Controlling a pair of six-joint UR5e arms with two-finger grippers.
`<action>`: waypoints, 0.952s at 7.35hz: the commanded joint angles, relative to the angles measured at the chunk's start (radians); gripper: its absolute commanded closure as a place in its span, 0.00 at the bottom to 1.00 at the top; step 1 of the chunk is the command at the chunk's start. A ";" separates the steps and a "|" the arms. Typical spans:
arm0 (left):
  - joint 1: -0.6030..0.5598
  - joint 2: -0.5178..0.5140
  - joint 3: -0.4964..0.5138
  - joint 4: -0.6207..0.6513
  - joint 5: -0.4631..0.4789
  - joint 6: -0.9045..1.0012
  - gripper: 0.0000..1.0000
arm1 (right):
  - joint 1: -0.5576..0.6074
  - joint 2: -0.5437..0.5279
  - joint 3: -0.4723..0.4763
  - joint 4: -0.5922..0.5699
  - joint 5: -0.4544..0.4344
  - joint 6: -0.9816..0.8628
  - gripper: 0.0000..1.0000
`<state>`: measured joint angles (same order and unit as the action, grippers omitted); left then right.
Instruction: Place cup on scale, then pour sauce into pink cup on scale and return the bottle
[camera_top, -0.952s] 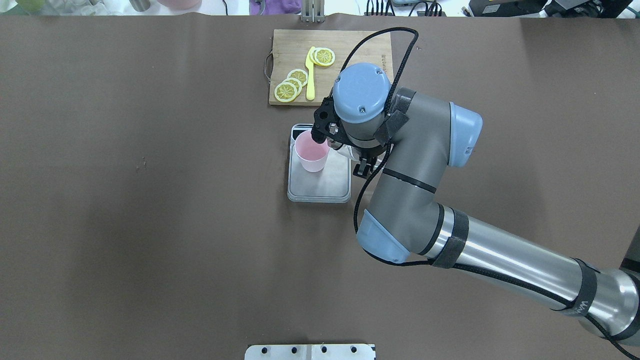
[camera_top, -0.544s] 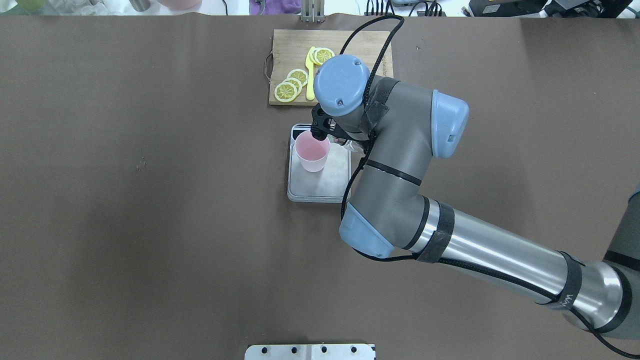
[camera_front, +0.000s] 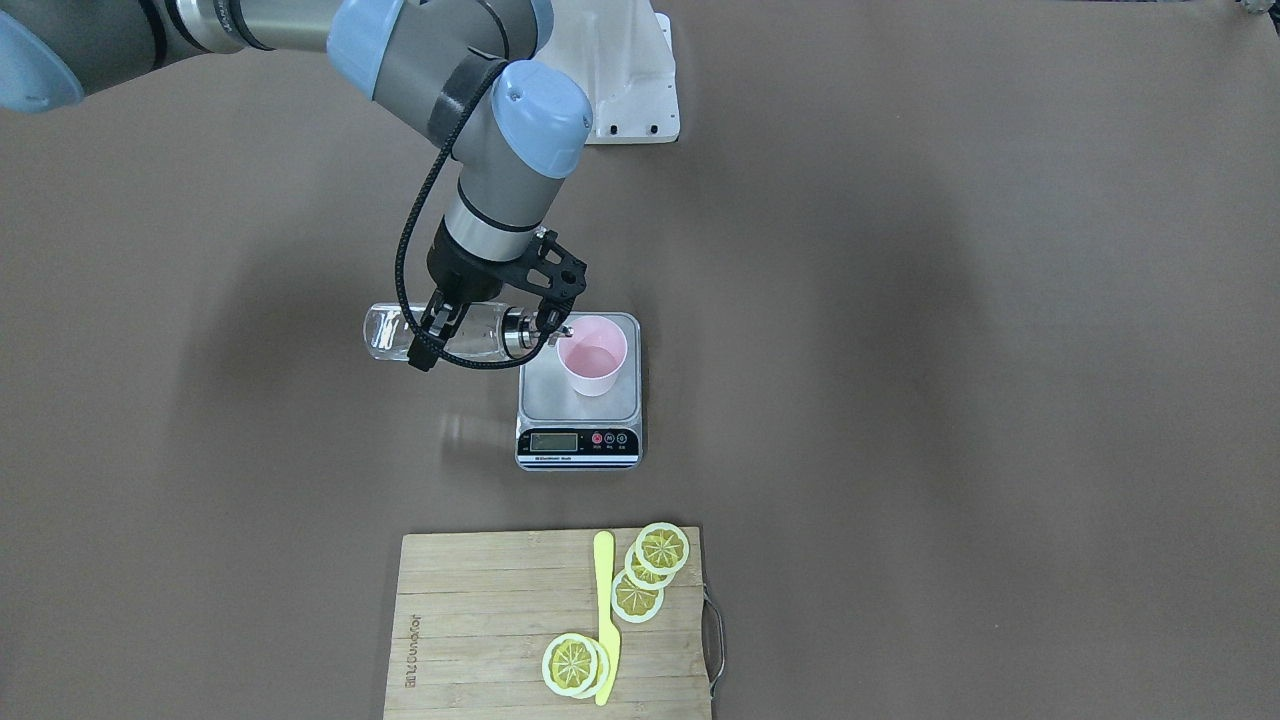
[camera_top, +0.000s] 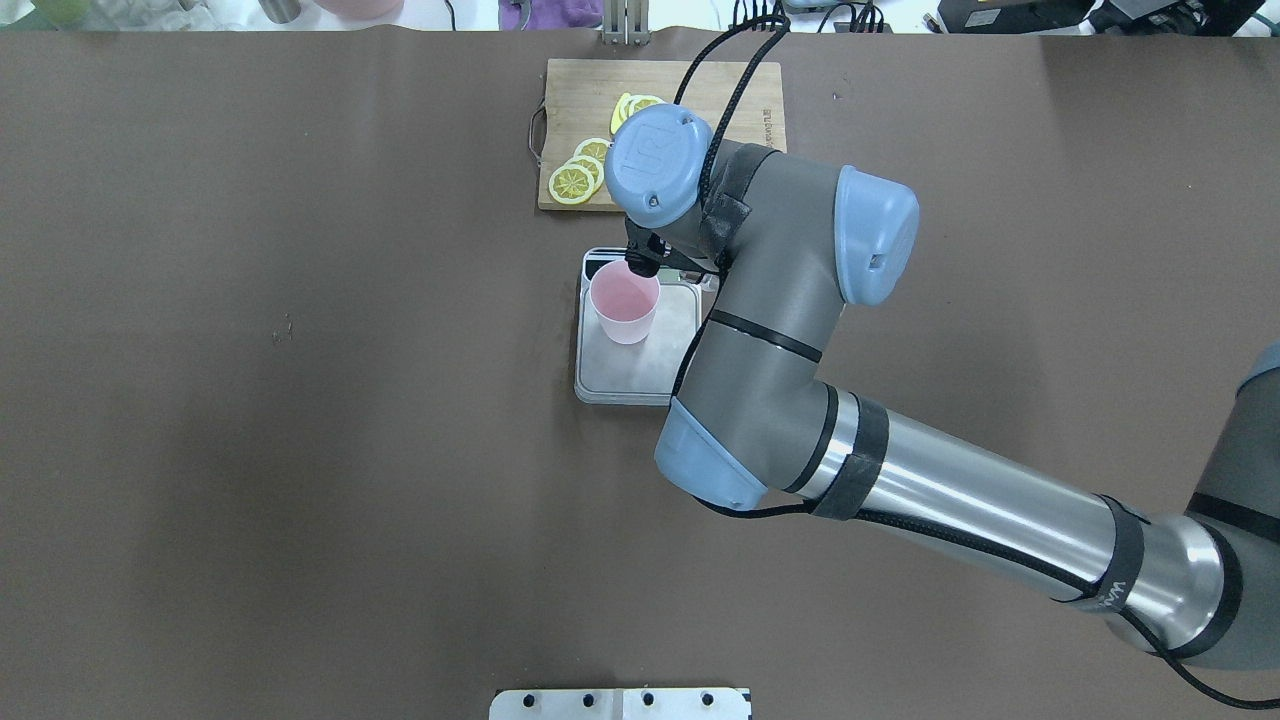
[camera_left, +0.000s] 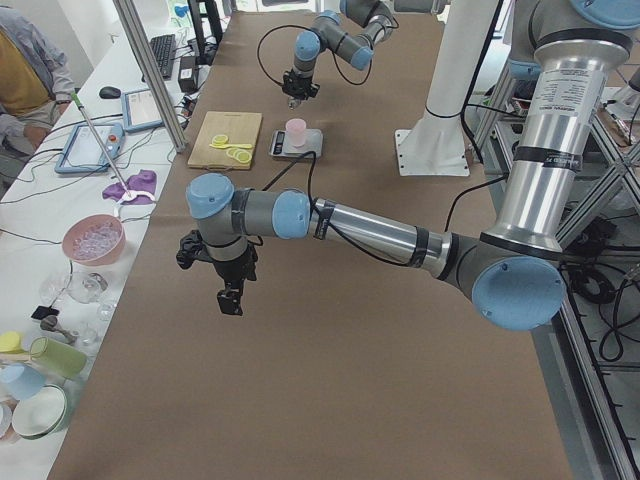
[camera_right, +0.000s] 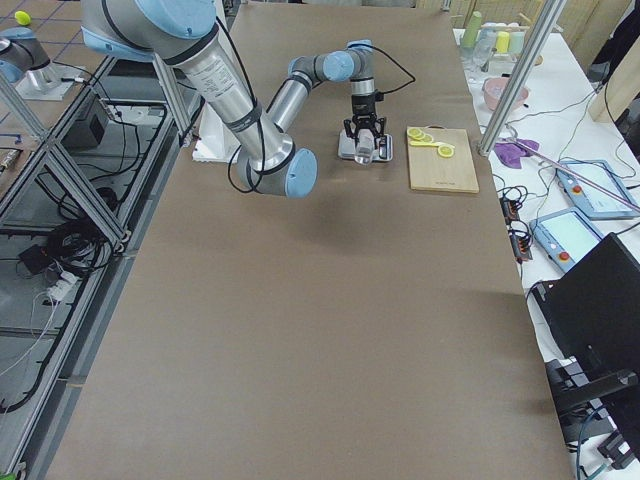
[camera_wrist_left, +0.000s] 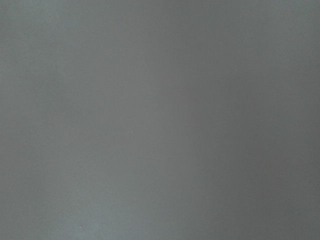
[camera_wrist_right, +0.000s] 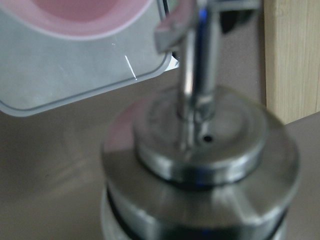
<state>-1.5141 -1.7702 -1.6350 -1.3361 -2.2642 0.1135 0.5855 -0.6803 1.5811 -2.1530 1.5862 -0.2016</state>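
Right gripper (camera_front: 472, 336): I saw it clamped on the bottle (camera_front: 392, 335), tipped level, spout at the cup (camera_front: 592, 369) rim | cup stood upright on the scale (camera_front: 541, 396) platform | left gripper (camera_left: 230, 299): hung over the table (camera_left: 300, 410), well apart; I couldn't tell its jaw state.

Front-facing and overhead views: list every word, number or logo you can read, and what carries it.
No text reads clearly enough to quote.
Rectangular bamboo cutting board: burnt-in brand along one edge, too blurred.
Flat silver digital scale: display and front-strip lettering, too small.
Blue joint cap on the right arm: square logo, letters unclear.
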 joint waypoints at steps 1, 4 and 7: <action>0.000 0.000 0.001 0.000 0.000 0.002 0.02 | -0.001 0.041 -0.038 -0.044 -0.028 -0.007 1.00; 0.000 0.000 0.000 0.000 0.000 0.002 0.02 | -0.001 0.077 -0.099 -0.070 -0.067 -0.027 1.00; 0.000 0.000 -0.002 0.000 0.000 0.002 0.02 | -0.004 0.119 -0.131 -0.129 -0.138 -0.060 1.00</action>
<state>-1.5141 -1.7702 -1.6364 -1.3361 -2.2641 0.1151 0.5826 -0.5692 1.4579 -2.2612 1.4875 -0.2438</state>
